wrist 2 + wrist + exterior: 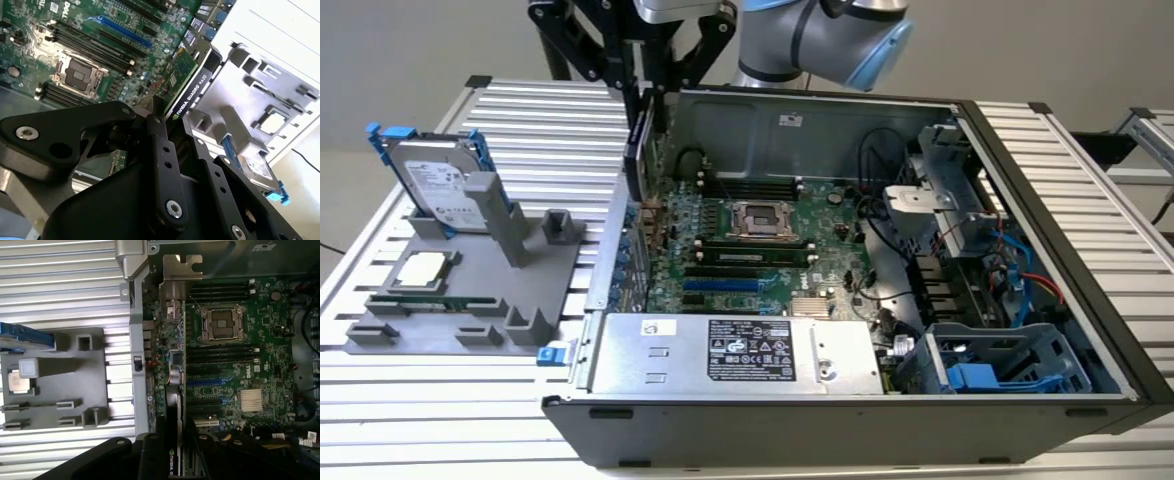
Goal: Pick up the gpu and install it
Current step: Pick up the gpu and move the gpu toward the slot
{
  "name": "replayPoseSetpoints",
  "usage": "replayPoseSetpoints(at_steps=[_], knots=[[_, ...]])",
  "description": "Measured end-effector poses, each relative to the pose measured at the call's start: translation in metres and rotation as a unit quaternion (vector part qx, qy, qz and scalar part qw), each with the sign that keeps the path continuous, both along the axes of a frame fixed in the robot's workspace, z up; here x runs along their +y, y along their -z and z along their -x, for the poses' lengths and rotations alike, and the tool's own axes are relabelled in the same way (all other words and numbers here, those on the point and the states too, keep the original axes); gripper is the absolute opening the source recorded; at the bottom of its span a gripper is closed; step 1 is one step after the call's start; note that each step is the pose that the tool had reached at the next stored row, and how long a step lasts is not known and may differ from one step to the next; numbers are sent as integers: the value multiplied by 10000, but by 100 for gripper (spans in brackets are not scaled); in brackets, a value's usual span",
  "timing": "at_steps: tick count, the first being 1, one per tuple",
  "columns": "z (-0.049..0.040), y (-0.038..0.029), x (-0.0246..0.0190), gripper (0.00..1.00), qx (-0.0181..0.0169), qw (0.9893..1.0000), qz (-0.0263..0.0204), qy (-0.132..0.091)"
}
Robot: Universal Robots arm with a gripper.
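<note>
My gripper (pixel 646 92) is shut on the gpu (pixel 638 145), a thin card that hangs edge-on and upright over the open computer case (pixel 1067 220), close to its wall on the exterior view's left. In the second wrist view the gpu (pixel 187 82) shows its green board and black edge sticking out beyond the fingers (pixel 159 131), above the motherboard (pixel 75 45). In the first wrist view the gpu (pixel 176 385) runs as a narrow strip with its metal bracket (pixel 181 271) at the far end. It sits to the side of the expansion slots (pixel 212 385), beside the case's rear wall.
A grey fixture (pixel 520 300) on the exterior view's left holds a silver hard drive with blue rails (pixel 438 180), a processor (pixel 424 270) and a memory stick (pixel 434 300). Inside the case are the power supply (pixel 734 350), a blue drive cage (pixel 1001 365) and cables (pixel 1014 260).
</note>
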State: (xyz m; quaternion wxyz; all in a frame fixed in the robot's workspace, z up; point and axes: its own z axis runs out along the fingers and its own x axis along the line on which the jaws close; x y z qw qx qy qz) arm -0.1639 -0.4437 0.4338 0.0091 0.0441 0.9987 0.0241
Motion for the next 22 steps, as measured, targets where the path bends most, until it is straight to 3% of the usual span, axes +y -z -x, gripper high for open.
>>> replayPoseSetpoints(at_steps=[22], knots=[[-182, -9, 0, 0, 0, 10000, 0, 0]])
